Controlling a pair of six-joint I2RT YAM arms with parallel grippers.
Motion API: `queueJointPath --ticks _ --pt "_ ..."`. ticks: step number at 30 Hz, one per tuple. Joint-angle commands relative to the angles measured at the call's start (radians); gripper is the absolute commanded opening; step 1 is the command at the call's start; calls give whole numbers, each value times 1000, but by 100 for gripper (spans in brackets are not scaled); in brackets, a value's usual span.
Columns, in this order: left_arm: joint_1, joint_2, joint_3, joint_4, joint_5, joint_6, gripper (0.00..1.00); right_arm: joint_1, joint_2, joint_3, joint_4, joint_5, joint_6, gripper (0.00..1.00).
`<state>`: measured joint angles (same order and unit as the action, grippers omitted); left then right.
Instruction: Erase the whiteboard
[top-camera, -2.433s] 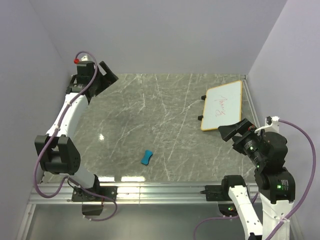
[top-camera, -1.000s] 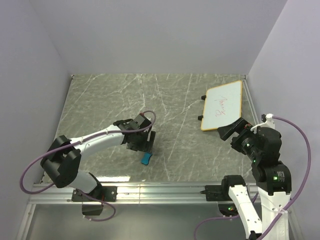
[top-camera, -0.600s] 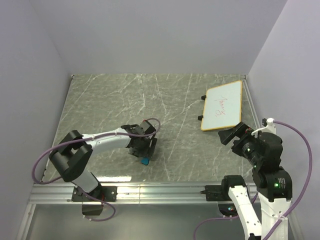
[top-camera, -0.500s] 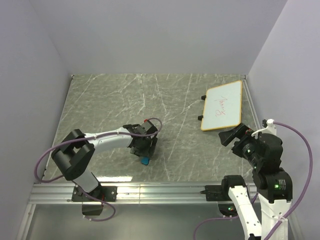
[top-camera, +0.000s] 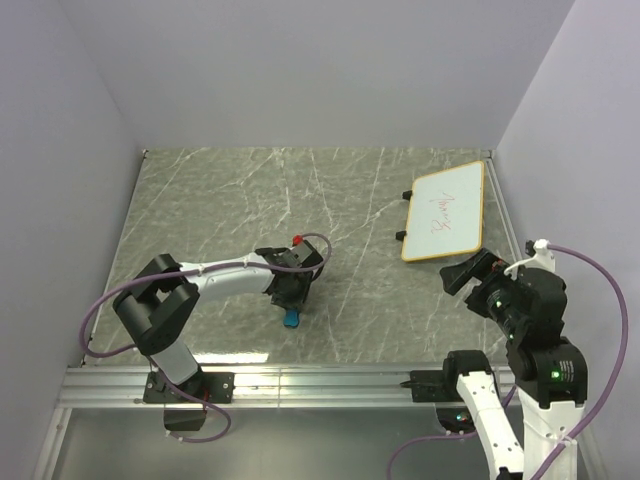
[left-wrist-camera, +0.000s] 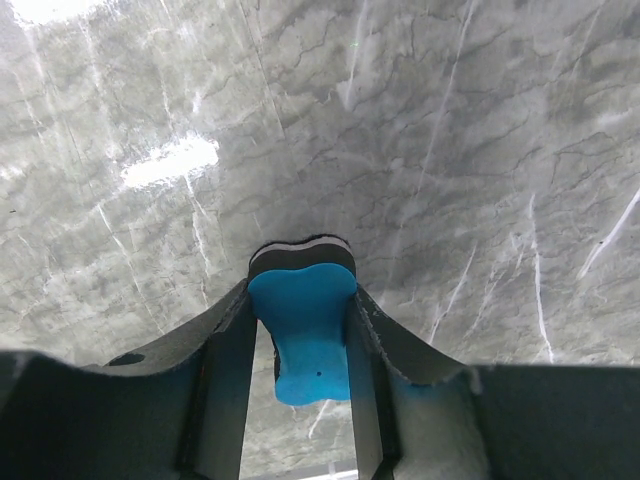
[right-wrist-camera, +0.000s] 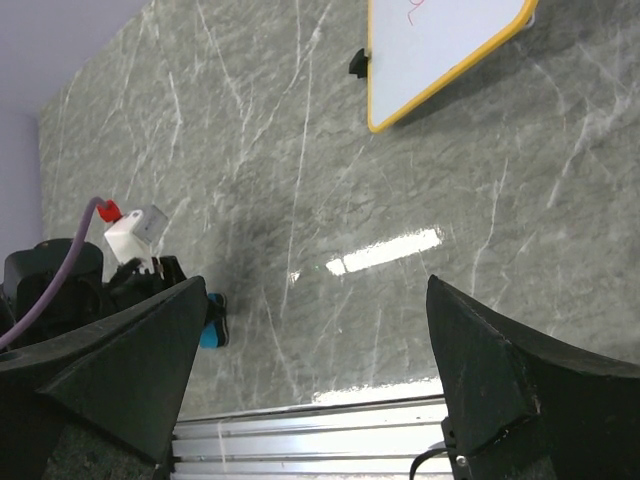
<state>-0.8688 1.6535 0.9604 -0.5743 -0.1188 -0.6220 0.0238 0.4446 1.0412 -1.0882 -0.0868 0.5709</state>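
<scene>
Place: robotics lab test cell
Walls: plain lavender panels (top-camera: 300, 70) boxing the upper frame
Surface: grey marbled tabletop (top-camera: 220, 200)
Bottom edge: aluminium mounting rail (top-camera: 320, 382)

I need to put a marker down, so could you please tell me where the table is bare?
Bare: the far left table, between back wall and left arm; and the middle strip between left end effector and whiteboard. Crowded: around the eraser in the left end effector's grip, and by the whiteboard's near corner, where the right end effector hovers.

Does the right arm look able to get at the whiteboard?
Probably yes: the right gripper hangs open just short of the whiteboard, only bare table between; the left gripper holds the eraser.
</scene>
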Motion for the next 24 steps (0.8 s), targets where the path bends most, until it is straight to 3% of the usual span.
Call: queueJointPath --ticks 1,6,10,16,24 --pt "-9 46 -8 5 -5 -12 0 5 55 11 66 7 3 97" --pt "-9 32 116 -84 -7 39 0 2 323 175 86 13 33 96" --pt "-4 46 338 -169 -19 109 0 -19 509 373 99 62 43 96" --pt "62 141 613 -280 66 198 0 -183 821 586 82 50 29 93" --pt "203 252 837 -311 201 271 0 -324 1046 617 146 -39 6 88"
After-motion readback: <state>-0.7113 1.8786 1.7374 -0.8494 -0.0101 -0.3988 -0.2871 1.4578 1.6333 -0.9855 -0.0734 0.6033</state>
